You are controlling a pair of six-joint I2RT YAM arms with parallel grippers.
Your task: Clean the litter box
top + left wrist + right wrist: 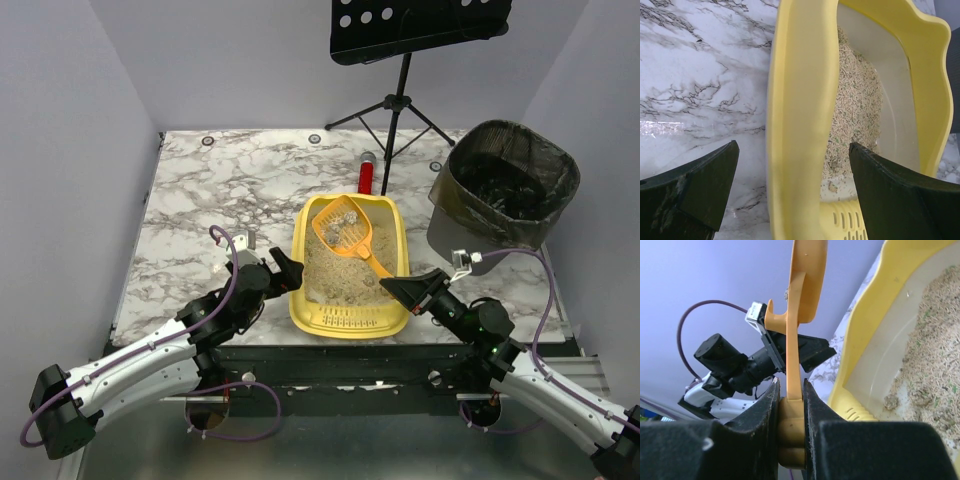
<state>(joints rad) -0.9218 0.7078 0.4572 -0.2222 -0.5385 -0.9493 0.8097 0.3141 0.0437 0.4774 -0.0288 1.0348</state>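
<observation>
The yellow litter box [400, 240] stands at the table's near middle with beige litter [335, 270] inside. My right gripper [392, 285] is shut on the handle of the orange slotted scoop [345, 232], which is held over the box with clumps in its bowl. In the right wrist view the handle [792, 385] is pinched between the jaws, beside the box wall [865, 340]. My left gripper [287, 268] is open, its jaws by the box's left rim.
A black mesh bin [510, 185] with a dark liner stands at the right table edge. A red cylinder [366, 176] lies behind the box. A black music stand [400, 60] rises at the back. The marble tabletop [220, 190] stretches to the left.
</observation>
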